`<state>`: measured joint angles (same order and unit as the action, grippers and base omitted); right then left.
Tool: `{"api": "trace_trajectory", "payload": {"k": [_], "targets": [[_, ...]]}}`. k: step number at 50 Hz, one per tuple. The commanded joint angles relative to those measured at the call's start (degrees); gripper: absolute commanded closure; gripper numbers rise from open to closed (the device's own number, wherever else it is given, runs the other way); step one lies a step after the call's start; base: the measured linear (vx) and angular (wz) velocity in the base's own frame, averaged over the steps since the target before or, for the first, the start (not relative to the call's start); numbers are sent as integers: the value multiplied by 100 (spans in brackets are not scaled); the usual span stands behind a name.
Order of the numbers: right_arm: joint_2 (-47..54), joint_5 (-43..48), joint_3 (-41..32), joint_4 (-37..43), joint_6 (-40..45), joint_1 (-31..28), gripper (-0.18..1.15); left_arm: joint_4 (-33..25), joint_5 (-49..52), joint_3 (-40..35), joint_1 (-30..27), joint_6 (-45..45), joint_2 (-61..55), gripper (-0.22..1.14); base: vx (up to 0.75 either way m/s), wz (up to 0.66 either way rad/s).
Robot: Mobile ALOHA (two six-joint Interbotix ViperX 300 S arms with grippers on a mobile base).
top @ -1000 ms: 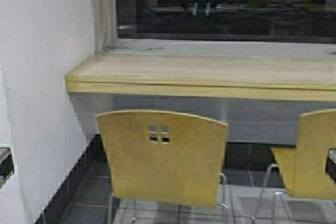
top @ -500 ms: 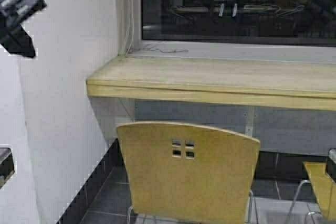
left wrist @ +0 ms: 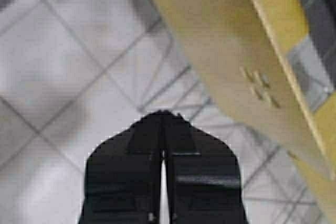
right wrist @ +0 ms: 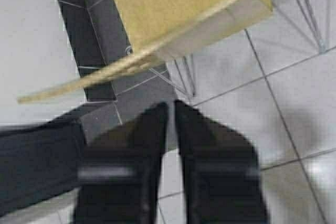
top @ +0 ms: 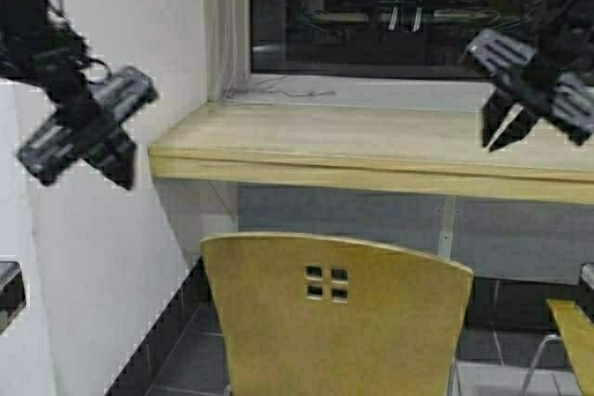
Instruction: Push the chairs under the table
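left gripper (top: pixel 119 166) lowered, right gripper (top: pixel 501 134) lowered, both partly open

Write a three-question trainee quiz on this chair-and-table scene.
1. True or false: the left tool or the right tool touches the chair.
2. In the high view, which shows against the table? A left tool; B right tool; C neither.
3. Fill in: the chair has ___ square cutouts.
Key: 1 false; 2 B; 3 four.
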<state>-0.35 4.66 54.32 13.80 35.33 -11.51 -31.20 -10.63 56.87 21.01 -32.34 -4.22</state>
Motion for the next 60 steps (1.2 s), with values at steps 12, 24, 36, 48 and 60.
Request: {"api": "trace_trajectory", "payload": {"k": [12,24,36,48,60], "targets": [[1187,325,-387,650,281,-167,21,-404,9,-396,70,-431,-501,14,14,-11],[1723,272,-431,1626,501,-545,19,-888,-62,-457,396,-773,-694,14,14,-15],[2065,132,-694,1811,519,-791,18,-976,-88,-633,475,-826,-1081,14,10,-1],[2101,-211,-888,1828,554,-800,6,-1134,-105,-773,475,-879,-1521,13,6,0],[2417,-483,-1292,2733,853,-1020,5,-1380,62,-1230,475,-967,-1767,13,2,-1]]}}
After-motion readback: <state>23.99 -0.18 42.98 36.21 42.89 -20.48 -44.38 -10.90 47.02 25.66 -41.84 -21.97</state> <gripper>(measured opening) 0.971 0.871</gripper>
